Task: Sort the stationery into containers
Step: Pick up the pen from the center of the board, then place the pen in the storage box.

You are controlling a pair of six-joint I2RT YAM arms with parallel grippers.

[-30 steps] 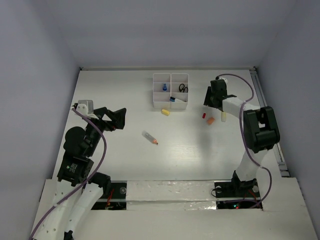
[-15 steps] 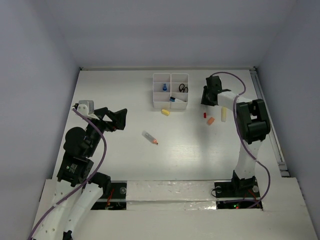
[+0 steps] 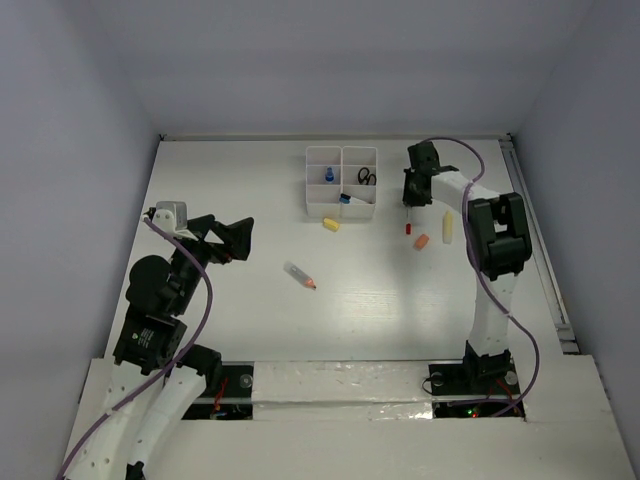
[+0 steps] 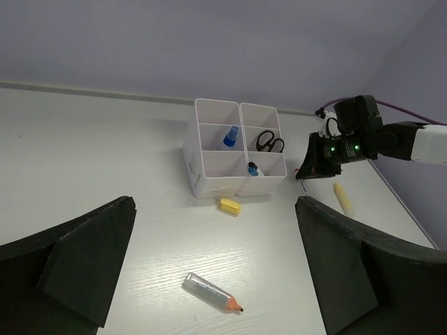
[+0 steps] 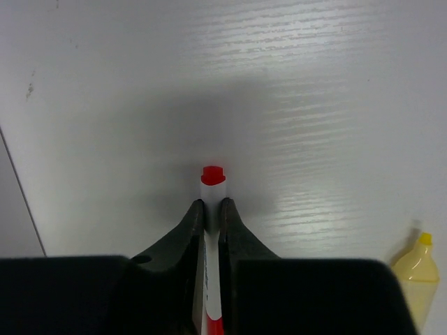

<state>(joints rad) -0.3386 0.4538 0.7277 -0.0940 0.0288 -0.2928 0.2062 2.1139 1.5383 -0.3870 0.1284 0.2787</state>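
Observation:
My right gripper [image 5: 212, 204] is shut on a thin white pen [image 5: 213, 184] with red ends, low over the table just right of the containers. From above, the right gripper [image 3: 413, 192] shows the pen's red end [image 3: 408, 229] poking out toward the near side. The containers are a white organiser tray [image 3: 341, 149] holding black scissors [image 3: 367, 177], a blue item [image 3: 329, 174] and a blue-capped pen [image 3: 345, 199]. My left gripper [image 4: 216, 234] is open and empty, high over the table, left of a clear pencil-shaped case [image 4: 211, 292].
A yellow eraser [image 3: 331, 224] lies just in front of the tray. An orange eraser [image 3: 421, 241] and a cream tube [image 3: 447, 227] lie near the right gripper; the tube [image 5: 412, 279] shows at the right wrist view's lower right. The pencil-shaped case [image 3: 300, 275] lies mid-table.
The right gripper has shifted a little left and down, and its jaws have closed onto the red-ended pen. The left arm has not moved.

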